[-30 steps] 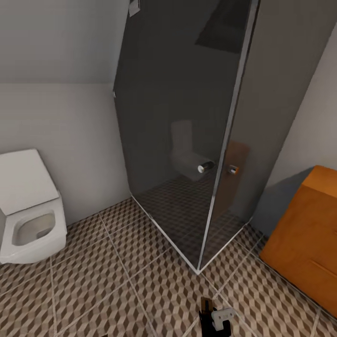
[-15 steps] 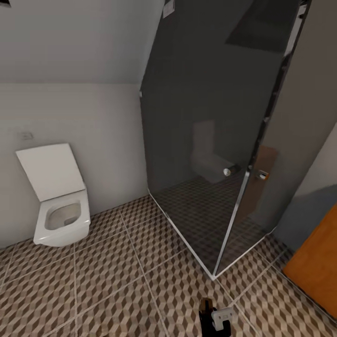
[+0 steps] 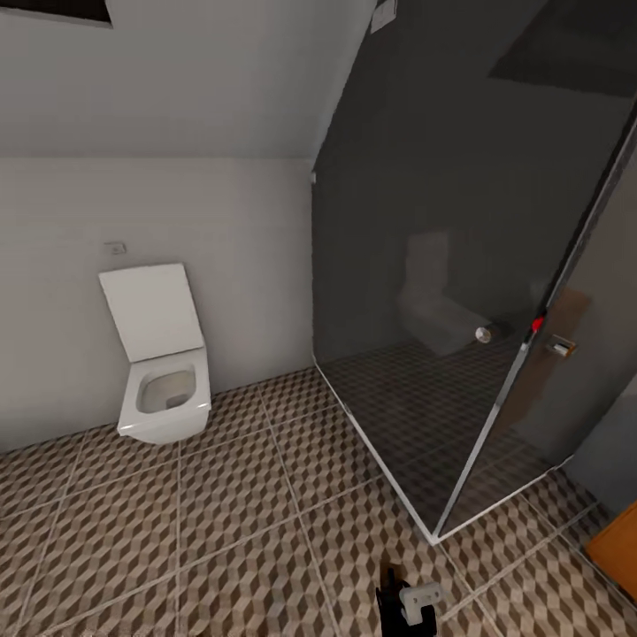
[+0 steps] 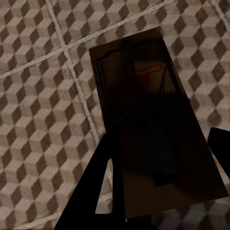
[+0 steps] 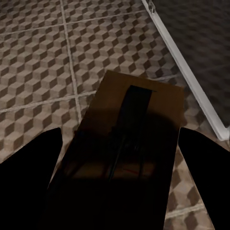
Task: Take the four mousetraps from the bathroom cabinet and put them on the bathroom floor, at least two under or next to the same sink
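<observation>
Two flat tan-wood mousetraps: one [image 4: 153, 124] clamped in the left gripper [image 4: 158, 191], one [image 5: 129, 143] in the right gripper [image 5: 120, 187], above cube-patterned floor tiles [image 3: 221, 522].

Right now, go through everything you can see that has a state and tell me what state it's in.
Toilet: lid raised, bowl open.
Shower enclosure: glass door closed.
Left claw: shut on a mousetrap, carried above the bathroom floor.
Right claw: shut on a second mousetrap, also above the tiles.
Cabinet: only a corner visible, state unclear.
</observation>
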